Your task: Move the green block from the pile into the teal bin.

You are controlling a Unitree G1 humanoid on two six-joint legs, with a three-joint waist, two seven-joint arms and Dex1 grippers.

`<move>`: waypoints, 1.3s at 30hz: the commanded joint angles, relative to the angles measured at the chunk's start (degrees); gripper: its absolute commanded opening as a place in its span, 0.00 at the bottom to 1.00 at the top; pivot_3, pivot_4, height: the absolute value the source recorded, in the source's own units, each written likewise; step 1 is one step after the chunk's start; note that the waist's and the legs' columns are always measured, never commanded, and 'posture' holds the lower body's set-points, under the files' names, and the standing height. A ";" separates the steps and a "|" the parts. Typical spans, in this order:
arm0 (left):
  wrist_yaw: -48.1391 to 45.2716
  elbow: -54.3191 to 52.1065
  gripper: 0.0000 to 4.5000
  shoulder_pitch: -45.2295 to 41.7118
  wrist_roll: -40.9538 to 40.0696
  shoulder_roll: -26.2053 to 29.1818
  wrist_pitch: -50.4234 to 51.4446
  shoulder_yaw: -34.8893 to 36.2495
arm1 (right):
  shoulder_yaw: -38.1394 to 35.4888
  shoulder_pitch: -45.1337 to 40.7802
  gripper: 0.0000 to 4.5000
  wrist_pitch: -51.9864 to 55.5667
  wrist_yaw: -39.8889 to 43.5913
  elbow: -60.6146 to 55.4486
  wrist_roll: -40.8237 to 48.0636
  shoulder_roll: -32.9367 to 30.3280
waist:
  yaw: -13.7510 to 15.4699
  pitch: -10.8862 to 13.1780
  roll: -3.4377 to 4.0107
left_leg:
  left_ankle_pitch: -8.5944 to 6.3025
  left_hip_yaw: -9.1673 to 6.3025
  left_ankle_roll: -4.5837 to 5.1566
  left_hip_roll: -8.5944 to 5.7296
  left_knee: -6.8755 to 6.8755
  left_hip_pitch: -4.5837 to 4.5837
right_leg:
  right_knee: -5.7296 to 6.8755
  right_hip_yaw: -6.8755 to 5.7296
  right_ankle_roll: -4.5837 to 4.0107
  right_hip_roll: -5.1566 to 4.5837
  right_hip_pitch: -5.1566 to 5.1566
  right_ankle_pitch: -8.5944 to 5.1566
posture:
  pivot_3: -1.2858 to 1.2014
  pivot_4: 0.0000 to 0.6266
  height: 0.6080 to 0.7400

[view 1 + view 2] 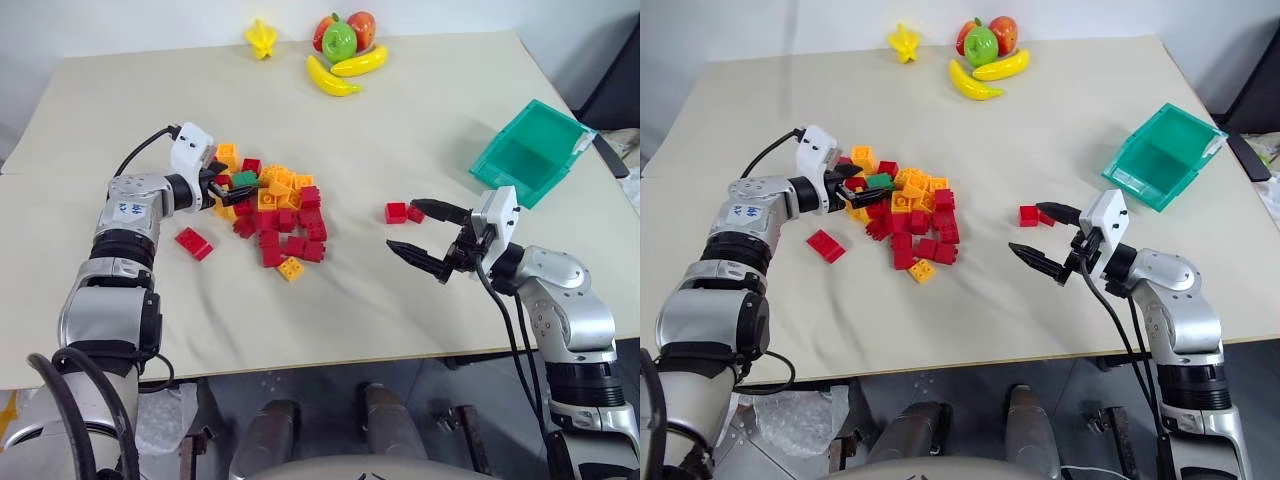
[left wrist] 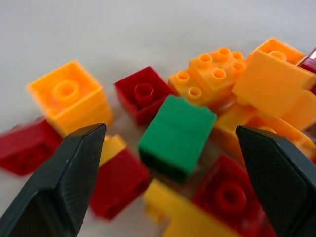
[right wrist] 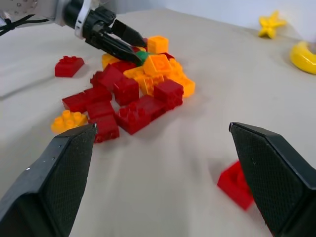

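Left eye view: the green block (image 1: 244,179) lies at the upper left edge of the pile (image 1: 275,215), left of frame centre, on the beige table (image 1: 400,120); its long axis runs roughly left to right across the frame. The left gripper (image 1: 232,190) reaches in from the left with its black fingers spread on either side of the block, and no contact can be made out. At right of centre the right gripper (image 1: 415,228) hangs over bare table, fingers wide apart and holding nothing, with two separate red bricks (image 1: 403,212) just beside its upper finger. The teal bin (image 1: 530,152) sits tilted at the upper right, well apart from the pile.

Right eye view: the same arrangement; toy fruit (image 1: 982,55) is clustered at the top centre edge and another red brick (image 1: 826,245) lies alone lower left of the pile.

Left wrist view: the green block (image 2: 177,137) fills the centre, studs turned away, its long axis running from lower left to upper right, resting on red and orange-yellow bricks. The two fingers (image 2: 69,177) stand wide on each side, clear of it.

Right wrist view: the right gripper's fingers (image 3: 59,182) are spread across the lower frame, empty; the left gripper's tips (image 3: 129,43) straddle the green block (image 3: 141,57) at the upper left.
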 commanded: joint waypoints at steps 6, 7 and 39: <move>3.58 6.25 0.99 -3.71 7.90 -0.41 1.57 -3.90 | -2.20 2.08 1.00 1.11 -3.06 -5.80 2.10 -0.53 | -0.07 -0.01 -0.02 | -0.01 0.04 0.04 -0.02 0.18 0.02 | 0.10 0.06 0.02 0.00 0.03 0.01 | 0.52 0.24 1.00; 3.59 6.47 0.99 -3.88 8.38 -0.38 2.02 -4.16 | -2.20 2.11 1.00 1.16 -3.22 -5.90 2.15 -0.56 | -0.09 -0.01 -0.02 | -0.02 0.04 0.04 -0.02 0.22 0.01 | 0.10 0.07 0.03 0.00 0.03 0.02 | 0.52 0.24 1.00; -28.78 -31.73 0.32 10.40 -12.23 4.75 17.27 6.70 | -1.91 -2.28 1.00 -1.14 -0.45 0.90 1.52 -1.82 | -0.27 -0.01 -0.05 | -0.13 0.33 0.23 0.14 0.69 -0.03 | 0.46 0.45 0.15 -0.05 -0.04 0.08 | 0.52 0.24 1.00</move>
